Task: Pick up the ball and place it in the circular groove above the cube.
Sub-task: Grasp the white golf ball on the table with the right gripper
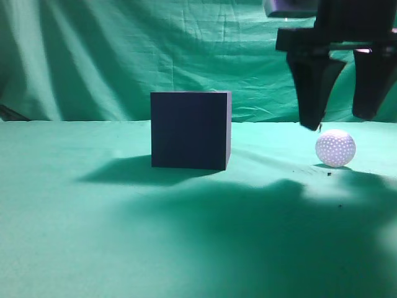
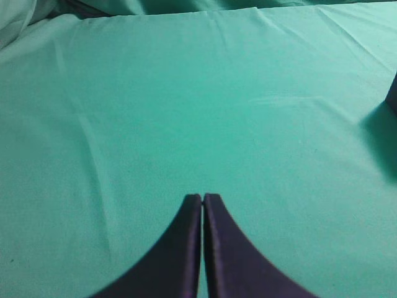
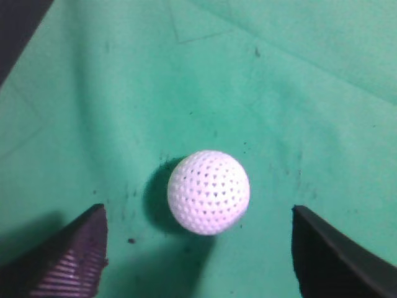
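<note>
A white dimpled ball (image 1: 335, 148) lies on the green cloth at the right; it also shows in the right wrist view (image 3: 208, 192). A dark blue cube (image 1: 190, 130) stands at the centre of the table; its top groove is hidden from this low angle. My right gripper (image 1: 340, 119) hangs open just above the ball, its two black fingers spread wide to either side of it, not touching; in the right wrist view the gripper (image 3: 198, 248) frames the ball. My left gripper (image 2: 203, 197) is shut and empty over bare cloth.
Green cloth covers the table (image 1: 93, 236) and hangs as a backdrop. A dark edge of the cube (image 2: 392, 93) shows at the right border of the left wrist view. The arm casts a broad shadow across the foreground.
</note>
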You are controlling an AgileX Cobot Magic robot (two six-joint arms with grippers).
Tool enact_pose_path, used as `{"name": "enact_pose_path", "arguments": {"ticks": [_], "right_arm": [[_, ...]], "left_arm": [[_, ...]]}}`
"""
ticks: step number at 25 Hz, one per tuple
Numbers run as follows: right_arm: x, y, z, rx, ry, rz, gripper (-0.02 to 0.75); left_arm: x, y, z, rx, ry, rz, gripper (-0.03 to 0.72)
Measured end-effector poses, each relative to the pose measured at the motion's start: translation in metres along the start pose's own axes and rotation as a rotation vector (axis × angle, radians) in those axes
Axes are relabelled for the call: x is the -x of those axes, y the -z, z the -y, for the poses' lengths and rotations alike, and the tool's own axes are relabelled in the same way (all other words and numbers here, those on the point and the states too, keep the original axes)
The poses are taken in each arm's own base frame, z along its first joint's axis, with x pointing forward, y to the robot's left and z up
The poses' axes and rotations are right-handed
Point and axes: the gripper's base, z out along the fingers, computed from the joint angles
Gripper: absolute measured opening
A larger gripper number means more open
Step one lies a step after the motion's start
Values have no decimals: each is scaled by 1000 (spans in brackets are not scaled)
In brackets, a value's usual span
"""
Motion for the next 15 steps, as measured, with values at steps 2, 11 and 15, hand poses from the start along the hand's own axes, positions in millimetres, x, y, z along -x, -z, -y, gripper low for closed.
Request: {"name": "enact_pose_path", "arguments": {"ticks": [2, 11, 15], "right_arm": [[2, -9, 2, -24, -20, -8, 546], [8, -35, 1, -37, -39, -11, 546], [9, -41, 0, -36, -37, -11, 546]], "left_arm": [[0, 0, 0, 0, 0, 0, 0], [0, 0, 0, 0, 0, 0, 0], [0, 0, 0, 0, 0, 0, 0]]}}
